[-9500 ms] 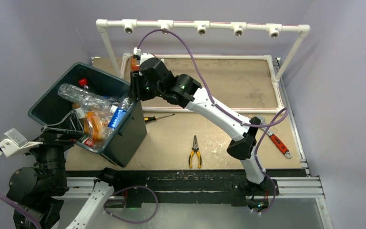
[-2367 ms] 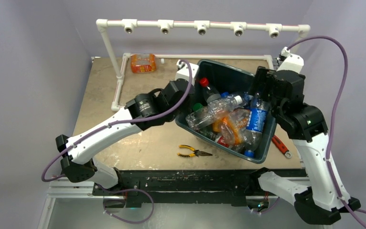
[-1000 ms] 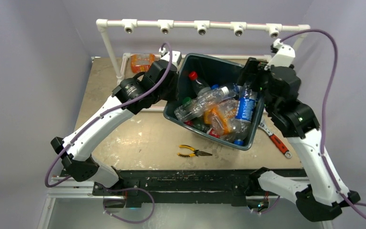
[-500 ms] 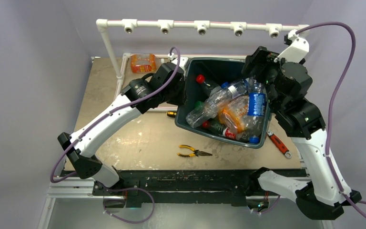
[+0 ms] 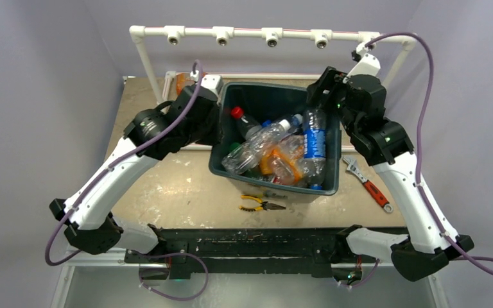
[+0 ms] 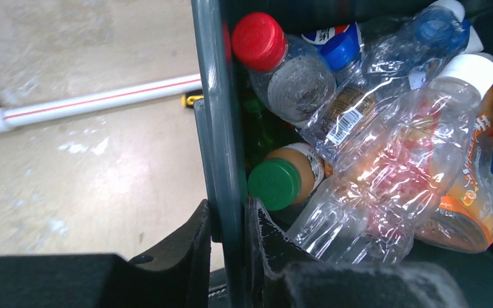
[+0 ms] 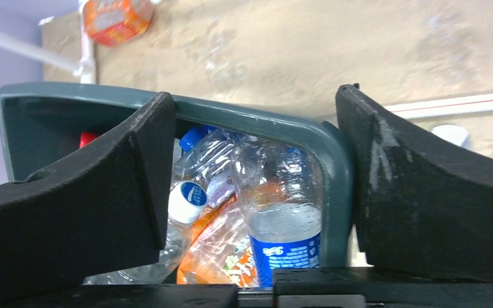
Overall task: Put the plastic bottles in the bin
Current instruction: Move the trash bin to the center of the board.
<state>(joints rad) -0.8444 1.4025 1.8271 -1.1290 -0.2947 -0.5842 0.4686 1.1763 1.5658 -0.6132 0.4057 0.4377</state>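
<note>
The dark teal bin [image 5: 231,168] stands mid-table, piled with plastic bottles [image 5: 276,144]: clear, orange and blue-labelled ones. My left gripper [image 5: 217,128] is shut on the bin's left wall [image 6: 221,122], one finger on each side of it, beside a green-capped bottle [image 6: 275,184] and a red-capped one [image 6: 258,40]. My right gripper [image 5: 321,86] is open and straddles the bin's far right corner [image 7: 330,151]. Its left finger is inside, its right finger outside, and a blue-labelled bottle [image 7: 285,224] lies between them. One orange bottle [image 7: 115,19] lies on the table outside the bin, at the far left.
Yellow-handled pliers [image 5: 261,205] lie just in front of the bin. A red-handled wrench [image 5: 367,185] lies to its right. A white pipe frame [image 5: 269,35] stands over the back of the table, and its floor rail [image 6: 90,102] runs along the left side.
The bin has shifted right and turned square to the table, with both arms following it. My right gripper's jaws have widened around the corner.
</note>
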